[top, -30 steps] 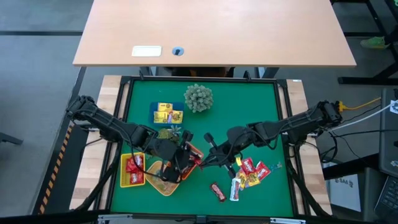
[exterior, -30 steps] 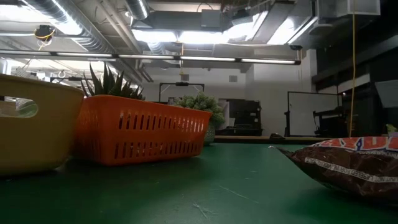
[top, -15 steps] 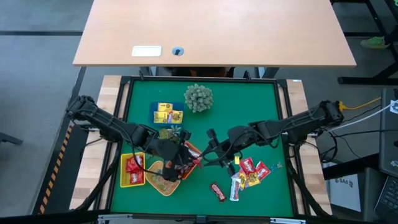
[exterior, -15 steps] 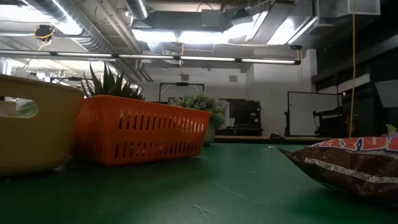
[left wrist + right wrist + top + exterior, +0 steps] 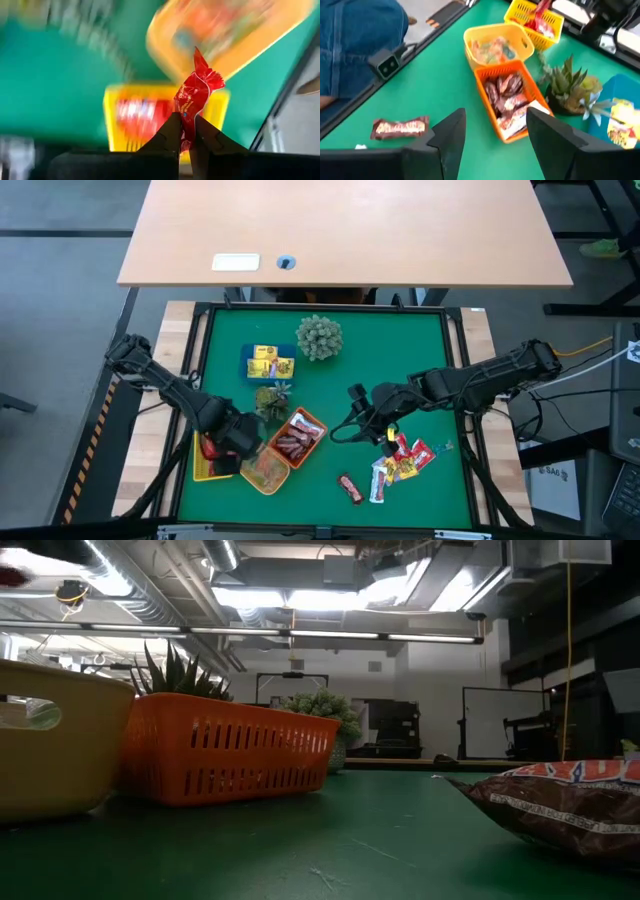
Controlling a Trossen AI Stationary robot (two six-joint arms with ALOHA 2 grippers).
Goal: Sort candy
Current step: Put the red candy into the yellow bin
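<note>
Where the left arm bends over the near left corner of the green table (image 5: 420, 340), the left gripper (image 5: 186, 131) pinches a red candy packet (image 5: 192, 97) between its pressed-together fingers, above the yellow tray (image 5: 203, 470); from overhead the arm covers most of that tray and the packet itself cannot be made out. The left wrist view is smeared, so the trays below it are only blobs of colour. The right gripper (image 5: 495, 132) hangs near the table's middle with its fingers spread and nothing between them, just beside the orange tray (image 5: 313, 423) of dark brown bars (image 5: 506, 95). The rounded pale orange tray (image 5: 492, 32) holds small clear and greenish pieces (image 5: 492, 50), partly hidden from above by the left arm. A loose pile of red and yellow packets (image 5: 403, 462) lies on the near right of the table, with one brown bar (image 5: 349, 488) apart from it. A blue tray (image 5: 250, 361) of yellow packets (image 5: 271, 365) sits near the spiky plant ball (image 5: 319, 337). In the low view a brown wrapper (image 5: 570, 805), cut off at the edge, shows.
</note>
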